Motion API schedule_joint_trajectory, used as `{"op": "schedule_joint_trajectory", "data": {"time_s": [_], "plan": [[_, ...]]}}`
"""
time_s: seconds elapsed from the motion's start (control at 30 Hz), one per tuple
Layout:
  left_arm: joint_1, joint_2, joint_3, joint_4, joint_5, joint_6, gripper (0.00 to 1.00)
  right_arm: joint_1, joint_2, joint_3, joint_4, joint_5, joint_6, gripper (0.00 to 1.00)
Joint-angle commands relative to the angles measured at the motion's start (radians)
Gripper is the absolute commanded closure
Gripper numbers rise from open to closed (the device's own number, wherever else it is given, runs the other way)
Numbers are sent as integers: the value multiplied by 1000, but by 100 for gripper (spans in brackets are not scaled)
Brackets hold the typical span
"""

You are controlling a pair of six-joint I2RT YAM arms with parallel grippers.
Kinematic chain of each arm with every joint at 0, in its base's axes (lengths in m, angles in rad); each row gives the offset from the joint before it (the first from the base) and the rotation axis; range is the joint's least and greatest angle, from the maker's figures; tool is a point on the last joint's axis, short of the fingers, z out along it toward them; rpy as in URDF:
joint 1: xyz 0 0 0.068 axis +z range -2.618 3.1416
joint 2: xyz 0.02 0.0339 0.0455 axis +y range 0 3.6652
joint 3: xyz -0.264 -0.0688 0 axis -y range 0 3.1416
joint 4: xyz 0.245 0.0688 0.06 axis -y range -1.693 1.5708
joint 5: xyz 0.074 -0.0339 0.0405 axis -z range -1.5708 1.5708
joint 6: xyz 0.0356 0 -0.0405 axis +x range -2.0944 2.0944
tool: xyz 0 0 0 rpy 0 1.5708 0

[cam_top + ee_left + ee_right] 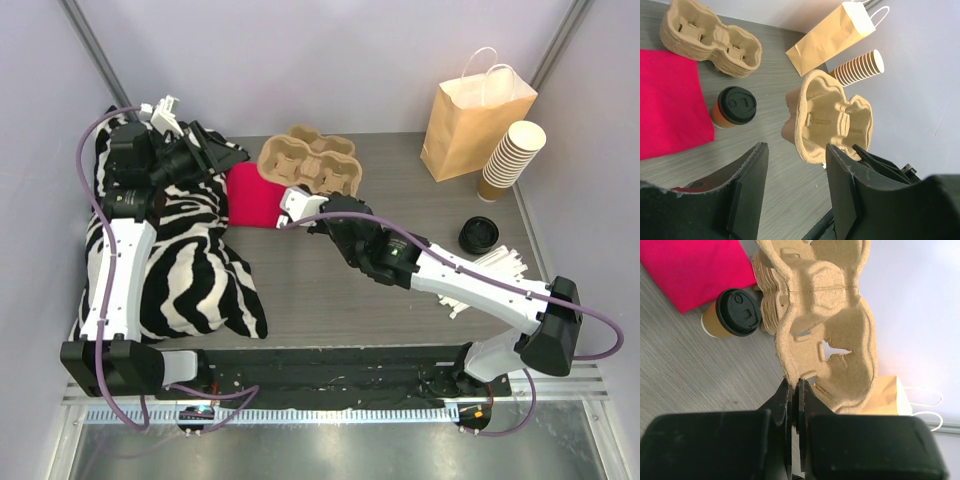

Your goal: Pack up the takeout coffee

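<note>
Takeout coffee (734, 106): upright on the bench (330, 290), lid on, just beside the red cloth (667, 100) edge.
Right end effector (794, 390): clamped on a pulp carrier (830, 330) rim, raised off the bench near the cloth.
Left end effector (796, 150): fingers apart, holding nothing, beside the cloth.
Open room: bare bench off the cloth's near edge.

One coffee (733, 107), one bag (472, 125), one separate carrier (830, 315) (one carrier stack (710, 42)).
</note>
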State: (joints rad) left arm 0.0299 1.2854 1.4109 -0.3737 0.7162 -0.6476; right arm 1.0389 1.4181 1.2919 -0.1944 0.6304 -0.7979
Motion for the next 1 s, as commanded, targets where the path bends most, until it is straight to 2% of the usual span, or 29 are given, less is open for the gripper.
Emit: {"op": "schedule_joint_trajectory", "data": {"time_s": [0.0,0.23,0.6,0.87,0.97], "plan": [[-21,-3,-26,84,32,-35,46,10,-51,7,61,-6,15,99],[-51,3,-92,147,48,-95,45,26,-53,10,56,-20,20,99],[-70,14,-113,188,62,-118,48,44,-56,3,58,-35,20,99],[-71,18,-119,194,58,-118,58,52,-61,4,42,-54,22,99],[-70,15,-122,194,55,-116,65,52,-62,3,36,-55,17,99]]}}
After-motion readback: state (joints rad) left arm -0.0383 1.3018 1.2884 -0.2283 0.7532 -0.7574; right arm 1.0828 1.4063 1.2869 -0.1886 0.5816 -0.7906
